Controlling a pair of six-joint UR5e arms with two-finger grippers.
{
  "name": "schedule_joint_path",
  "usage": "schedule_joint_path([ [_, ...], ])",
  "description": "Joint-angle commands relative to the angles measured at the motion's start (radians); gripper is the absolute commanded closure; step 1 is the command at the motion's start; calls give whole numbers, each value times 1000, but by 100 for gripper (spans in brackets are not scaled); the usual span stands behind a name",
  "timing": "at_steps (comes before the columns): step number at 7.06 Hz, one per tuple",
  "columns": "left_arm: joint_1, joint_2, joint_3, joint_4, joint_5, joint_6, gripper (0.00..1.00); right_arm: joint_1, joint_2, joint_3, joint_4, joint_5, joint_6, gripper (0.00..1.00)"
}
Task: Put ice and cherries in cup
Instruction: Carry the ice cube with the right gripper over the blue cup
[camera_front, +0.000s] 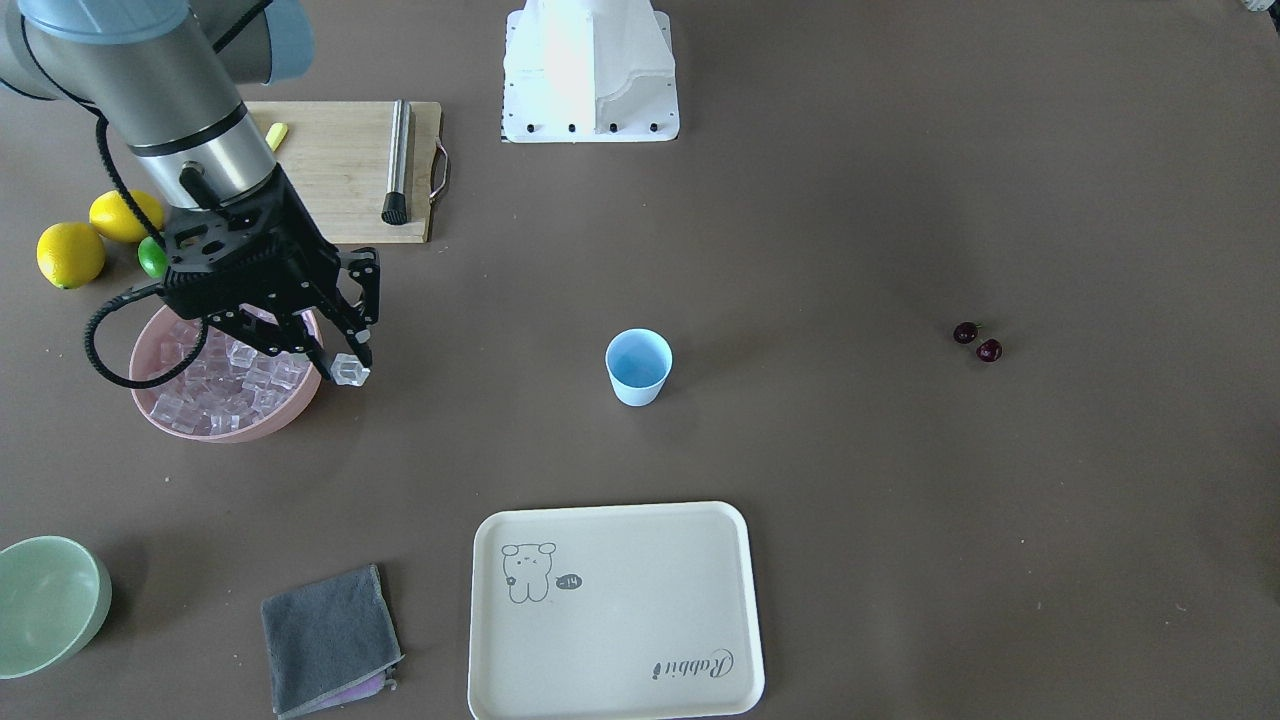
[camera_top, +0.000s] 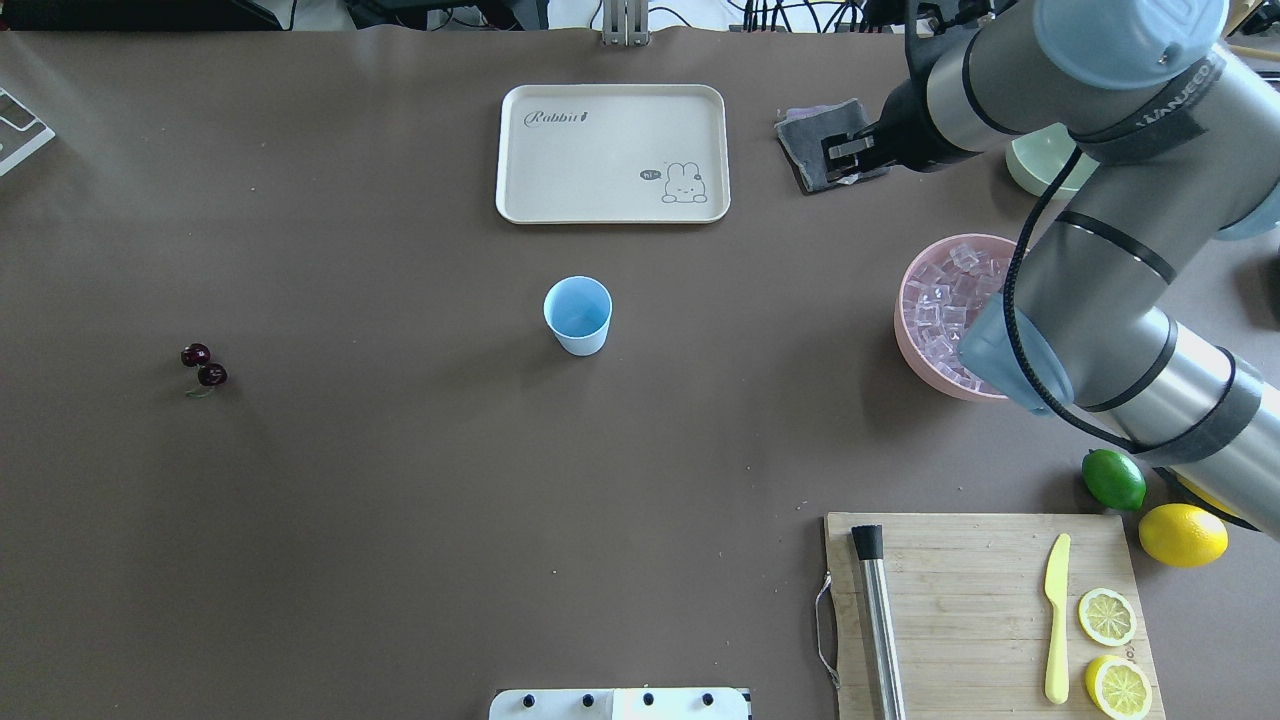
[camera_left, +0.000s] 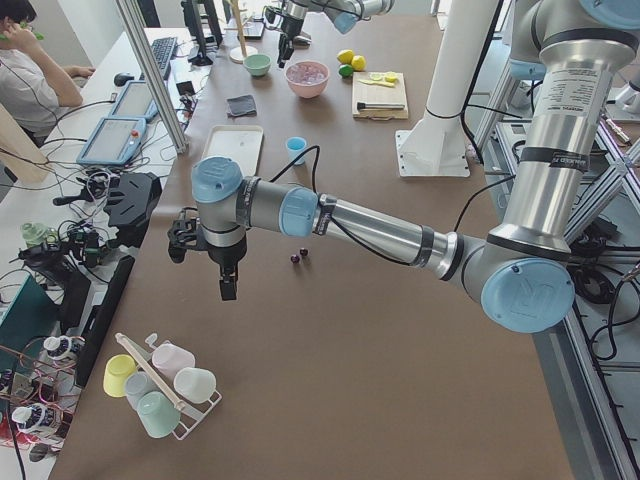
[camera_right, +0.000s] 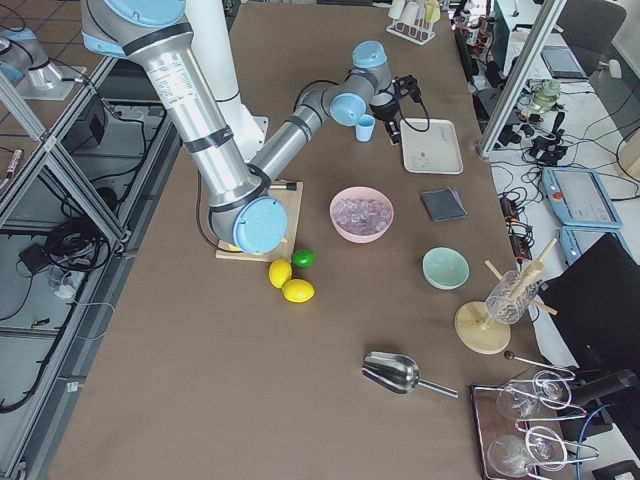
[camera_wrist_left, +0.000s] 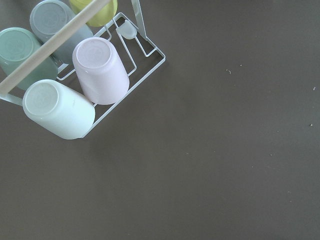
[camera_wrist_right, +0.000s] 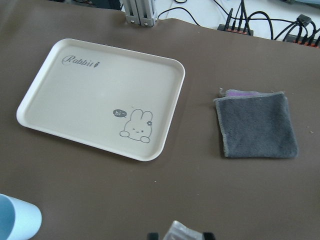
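On a matte brown tabletop (camera_top: 400, 520), nearest the robot lies one bamboo cutting board (camera_top: 960, 590); mid-table stands one upright light-blue plastic tumbler (camera_top: 577, 316), two glossy dark-red cherries (camera_top: 204, 366) well to its left, one pink bowl (camera_top: 905, 343) of many clear glassy ice cubes (camera_top: 945, 300) to its right; the right gripper (camera_front: 347, 364) pinches a single cube (camera_front: 352, 373) by that bowl's rim; whether the left gripper (camera_left: 226, 286) is open, I cannot tell.
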Motion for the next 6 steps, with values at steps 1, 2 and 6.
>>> schedule_joint_path([
  [1,0,0,-1,-37,-3,-3,2,-154,180,-148,60,-145,35,100],
  [2,12,0,4,-49,-3,-2,2,-207,205,-222,141,-168,65,100],
  [6,52,4,1,-51,-3,-2,2,-328,247,-337,242,-306,64,100],
])
